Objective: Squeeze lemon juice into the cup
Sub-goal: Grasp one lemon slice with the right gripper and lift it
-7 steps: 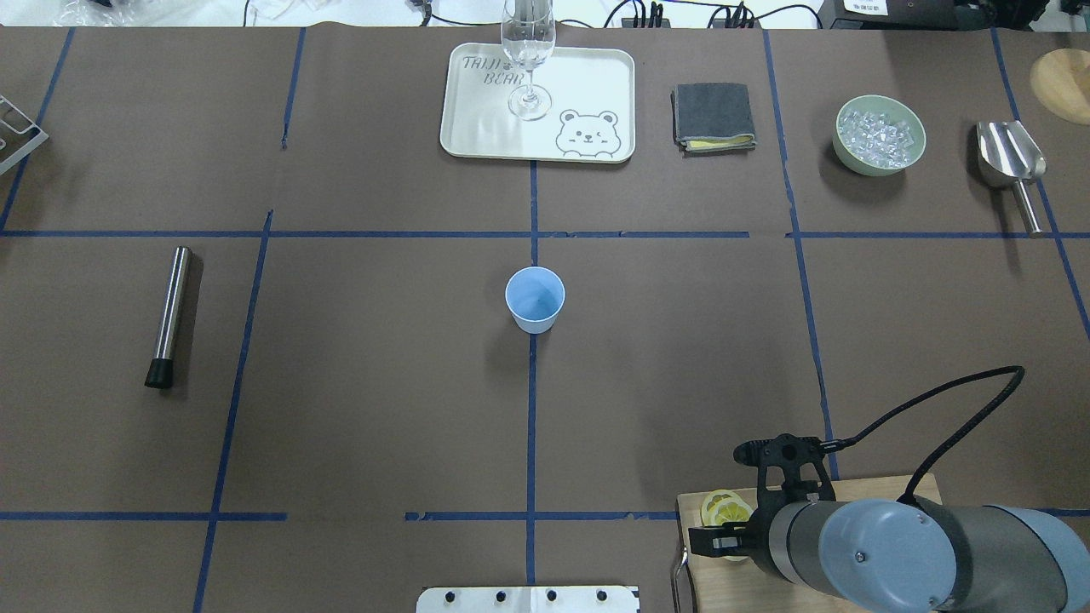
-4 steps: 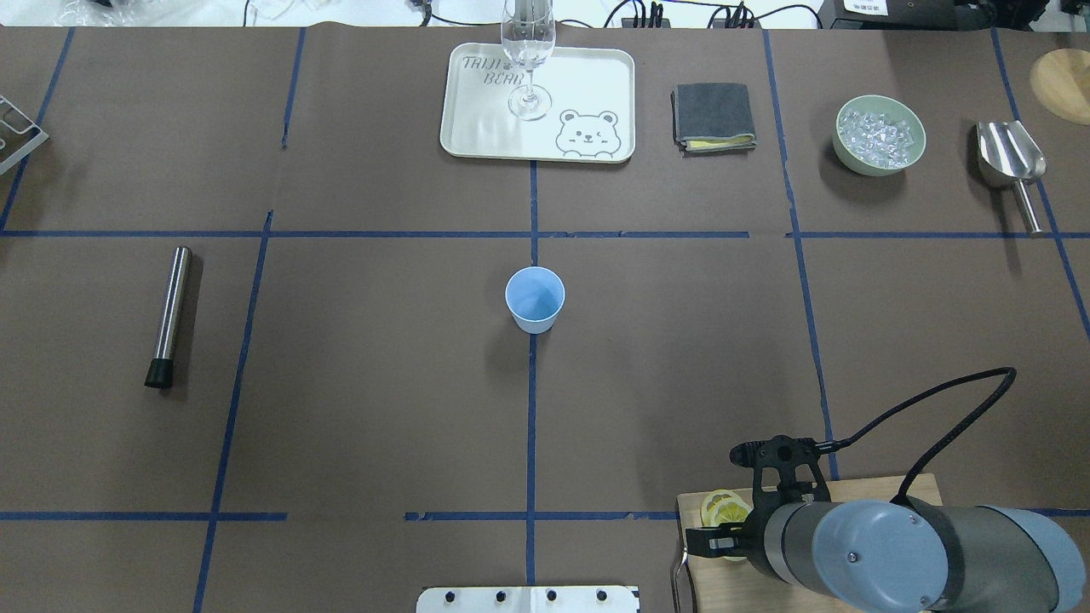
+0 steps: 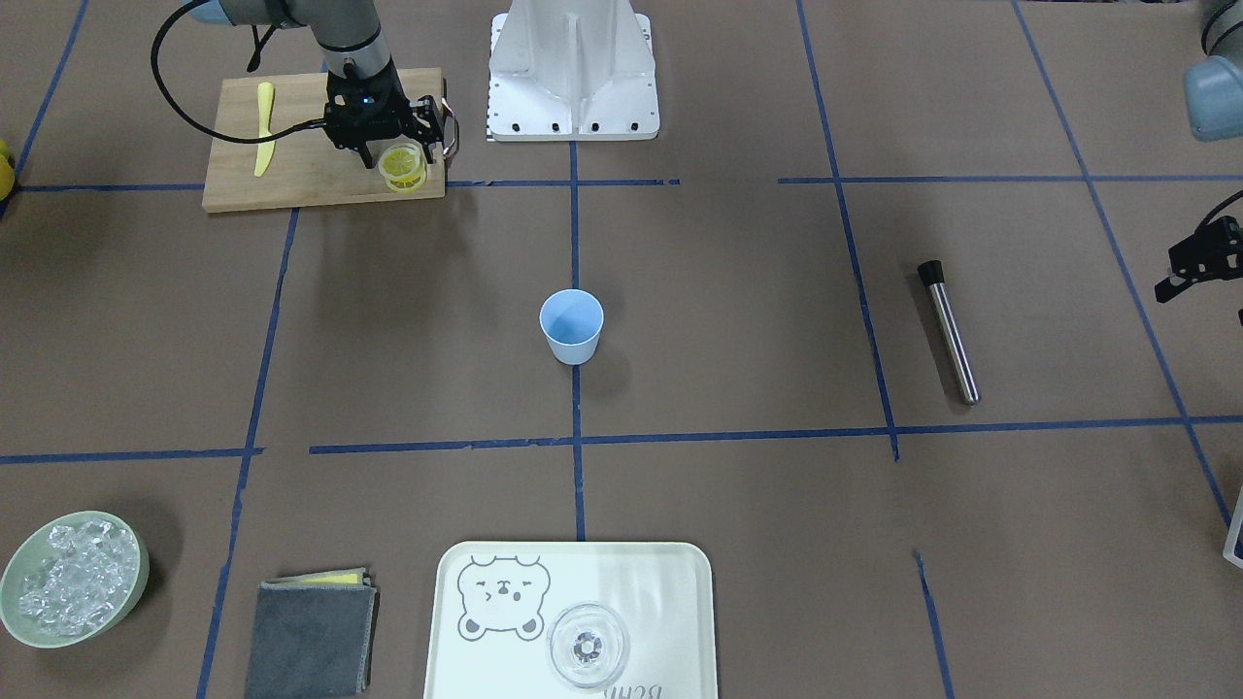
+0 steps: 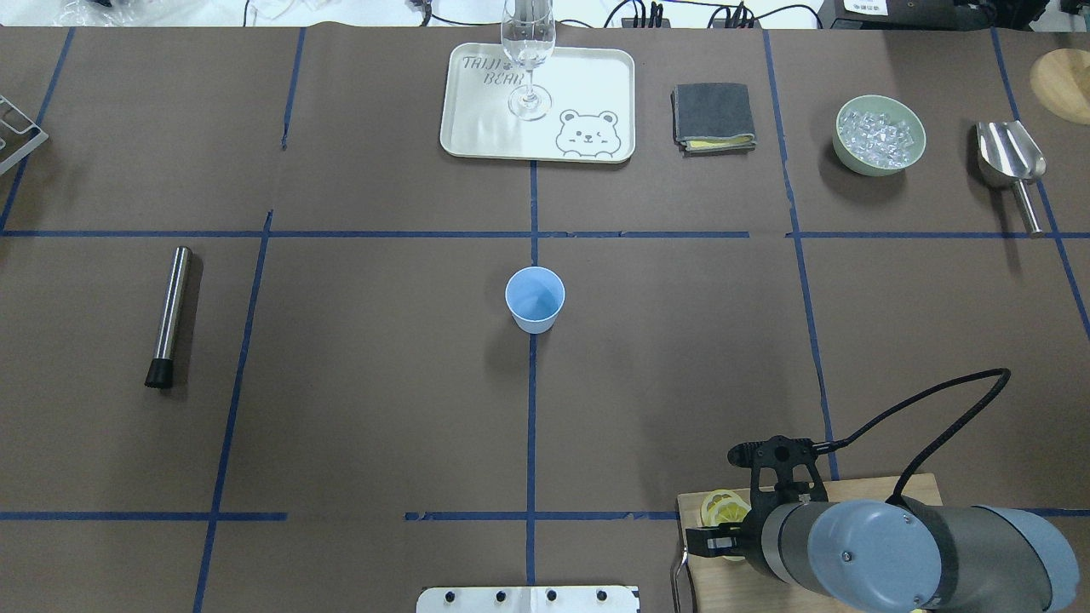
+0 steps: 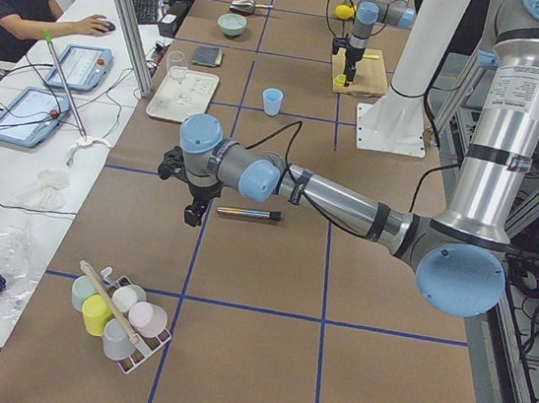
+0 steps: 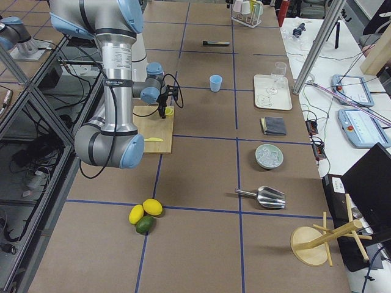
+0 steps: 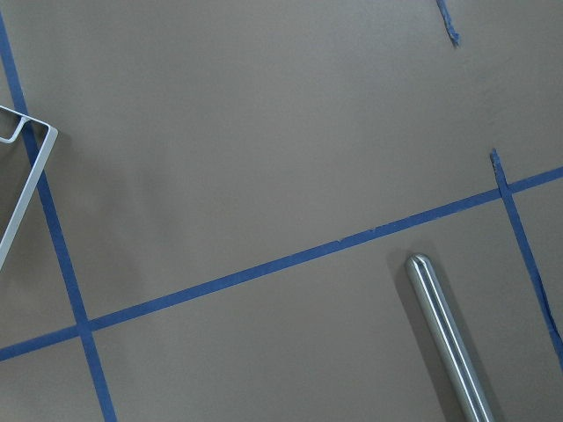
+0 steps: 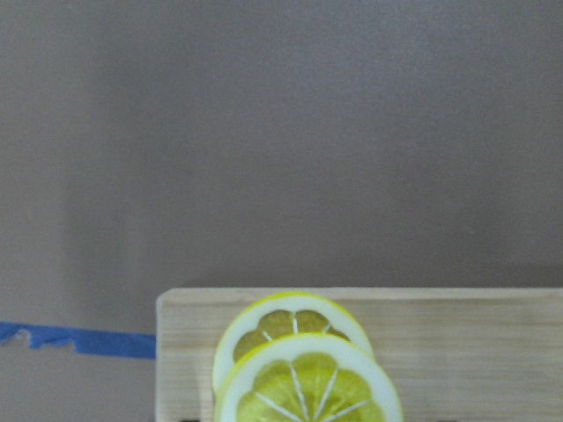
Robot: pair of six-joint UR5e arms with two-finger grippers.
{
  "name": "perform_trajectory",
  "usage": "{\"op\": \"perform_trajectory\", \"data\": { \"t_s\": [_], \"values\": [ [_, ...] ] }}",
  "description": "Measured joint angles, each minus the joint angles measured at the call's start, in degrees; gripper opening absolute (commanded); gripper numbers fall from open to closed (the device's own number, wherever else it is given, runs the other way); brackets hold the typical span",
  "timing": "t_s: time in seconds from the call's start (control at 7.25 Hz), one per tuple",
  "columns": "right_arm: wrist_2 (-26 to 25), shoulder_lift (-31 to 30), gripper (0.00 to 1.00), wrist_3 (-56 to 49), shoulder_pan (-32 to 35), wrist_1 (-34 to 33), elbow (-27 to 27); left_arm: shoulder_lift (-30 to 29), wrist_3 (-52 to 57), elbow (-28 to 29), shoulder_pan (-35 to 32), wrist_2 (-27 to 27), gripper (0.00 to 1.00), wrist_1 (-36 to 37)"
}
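Note:
The light-blue cup (image 4: 535,298) stands upright and empty at the table's centre; it also shows in the front view (image 3: 571,325). Two overlapping lemon slices (image 3: 402,167) lie at the corner of a wooden cutting board (image 3: 291,180); the right wrist view shows them from just above (image 8: 303,374). My right gripper (image 3: 394,153) hangs low over the slices and looks open, with nothing in it. My left gripper (image 3: 1196,260) hovers at the table's far left side beyond a steel muddler (image 4: 170,315); it is open.
A yellow plastic knife (image 3: 263,141) lies on the board. A tray (image 4: 596,85) with a clear glass (image 4: 528,51), a folded grey cloth (image 4: 714,115), a green bowl of ice (image 4: 880,134) and a metal scoop (image 4: 1011,162) line the far side.
My right arm has lowered slightly over the board. The lemon slices, the cup and everything else stay where they were.

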Motion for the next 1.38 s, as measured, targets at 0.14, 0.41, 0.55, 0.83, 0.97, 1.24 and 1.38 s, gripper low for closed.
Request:
{"op": "perform_trajectory", "data": {
  "t_s": [0.14,0.41,0.55,0.83,0.97,1.24,1.38],
  "values": [
    [0.1,0.1,0.20,0.0,0.1,0.0,0.0,0.0,0.0,0.0,0.0,0.0,1.00,0.0],
    [0.4,0.1,0.12,-0.1,0.7,0.0,0.4,0.1,0.0,-0.1,-0.1,0.0,1.00,0.0],
    [0.5,0.0,0.12,-0.2,1.2,0.0,0.6,0.1,0.0,-0.2,-0.2,0.0,1.00,0.0],
    [0.7,-0.4,0.12,-0.2,2.2,0.0,2.3,0.1,-0.1,-0.3,-0.1,0.0,1.00,0.0],
    [0.7,-0.6,0.12,-0.2,2.5,0.0,3.2,0.1,-0.1,-0.3,-0.1,0.0,1.00,0.0],
    [0.7,-0.7,0.12,-0.2,3.1,-0.1,4.4,0.1,-0.1,-0.5,-0.1,0.0,1.00,0.0],
    [0.7,-0.8,0.12,-0.2,3.3,-0.1,4.9,0.1,-0.2,-0.5,-0.1,0.0,1.00,0.0]
  ]
}}
